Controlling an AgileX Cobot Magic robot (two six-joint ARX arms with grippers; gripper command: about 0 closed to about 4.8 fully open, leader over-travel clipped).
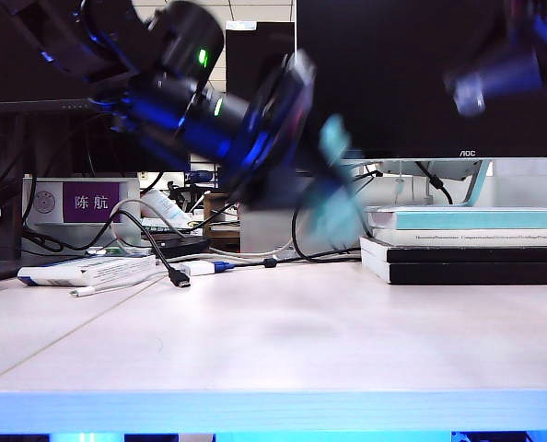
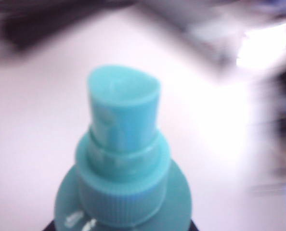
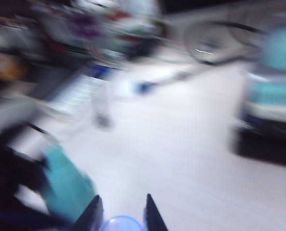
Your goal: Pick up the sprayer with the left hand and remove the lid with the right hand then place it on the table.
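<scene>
The teal sprayer (image 1: 336, 189), nozzle bare, hangs blurred above the table (image 1: 283, 341) at the exterior view's centre, clamped in the left gripper (image 1: 296, 138), while the right gripper (image 3: 120, 214), at that view's upper right, pinches the clear lid (image 3: 120, 224) between its fingertips.

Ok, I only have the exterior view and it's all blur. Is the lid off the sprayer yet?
Observer: Yes. The left wrist view shows the sprayer with its teal nozzle bare.
Operator: Where's the lid, then?
Observer: In the right wrist view, the lid, small and clear, sits between the fingertips of the right gripper.
Operator: And what's under it?
Observer: The white table lies below that gripper. The left gripper holds the sprayer beside it.
</scene>
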